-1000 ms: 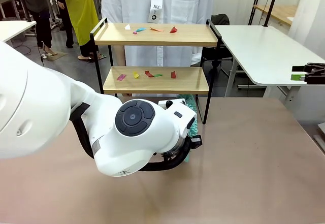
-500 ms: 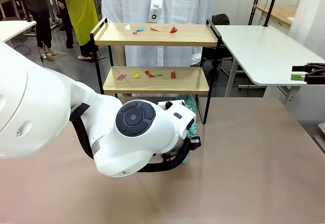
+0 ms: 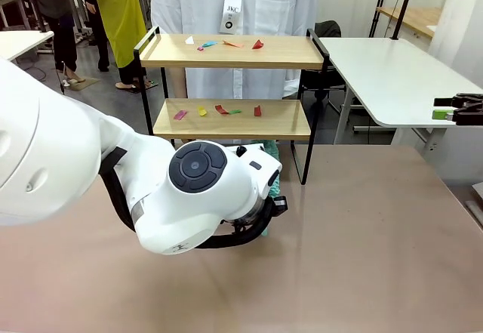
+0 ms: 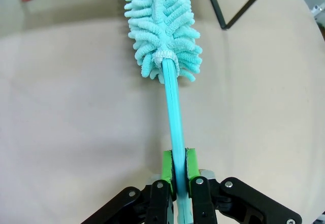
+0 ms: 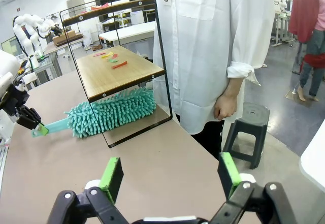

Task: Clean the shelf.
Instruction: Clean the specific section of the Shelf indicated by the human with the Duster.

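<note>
The left arm (image 3: 90, 174), a bulky shell of smooth white plastic with a round dark cap at its joint, fills the left of the tan, matte table (image 3: 362, 250). The left gripper (image 4: 179, 167) is clamped on the slim teal plastic handle of the duster (image 4: 162, 26), green pads pressed to either side of it. The duster's head is a fat brush of soft, looped chenille strands, and it reaches under the lower board at the foot of the shelf (image 3: 290, 52). The shelf stands at the table's far edge, at the middle: two pale wooden boards in a thin black metal frame with raised side handles. Small coloured paper scraps (image 3: 226, 44) lie on both boards. Behind the shelf stands a person in a white coat (image 3: 264, 16) with a hanging badge (image 3: 232, 12) whose print is too small to read surely. The near and right parts of the table lie bare. Beyond, to the right, is a white table (image 3: 392, 76) with a rounded corner. At the right edge the right gripper (image 5: 170, 176) hangs with jaws spread wide, holding nothing.
</note>
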`<action>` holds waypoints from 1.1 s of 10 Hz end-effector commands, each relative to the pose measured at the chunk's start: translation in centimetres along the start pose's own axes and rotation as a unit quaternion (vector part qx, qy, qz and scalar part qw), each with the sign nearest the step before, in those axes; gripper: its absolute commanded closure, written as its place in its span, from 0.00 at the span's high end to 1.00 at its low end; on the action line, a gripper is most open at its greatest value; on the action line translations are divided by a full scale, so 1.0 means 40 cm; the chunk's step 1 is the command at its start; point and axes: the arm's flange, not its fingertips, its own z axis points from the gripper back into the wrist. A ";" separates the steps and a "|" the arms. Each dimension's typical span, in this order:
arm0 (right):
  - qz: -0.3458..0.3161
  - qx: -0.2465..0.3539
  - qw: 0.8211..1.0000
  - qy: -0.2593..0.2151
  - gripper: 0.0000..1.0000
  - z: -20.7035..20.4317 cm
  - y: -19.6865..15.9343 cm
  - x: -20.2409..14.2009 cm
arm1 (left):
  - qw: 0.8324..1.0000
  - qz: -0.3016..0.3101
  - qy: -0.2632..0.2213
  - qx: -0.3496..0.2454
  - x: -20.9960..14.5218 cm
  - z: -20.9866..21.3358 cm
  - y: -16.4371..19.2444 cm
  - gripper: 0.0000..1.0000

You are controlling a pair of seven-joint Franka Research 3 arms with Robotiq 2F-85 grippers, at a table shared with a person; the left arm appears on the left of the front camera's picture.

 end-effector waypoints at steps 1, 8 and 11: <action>0.002 -0.001 1.000 0.000 1.00 -0.004 0.001 0.005 | 1.000 -0.003 -0.002 0.014 0.002 0.025 0.032 0.13; 0.002 -0.001 1.000 0.000 1.00 -0.004 0.001 0.005 | 0.998 0.015 -0.004 0.056 0.021 0.059 0.130 0.13; 0.002 -0.001 1.000 0.000 1.00 -0.004 0.001 0.005 | 0.997 0.018 -0.001 0.076 0.036 0.074 0.181 0.13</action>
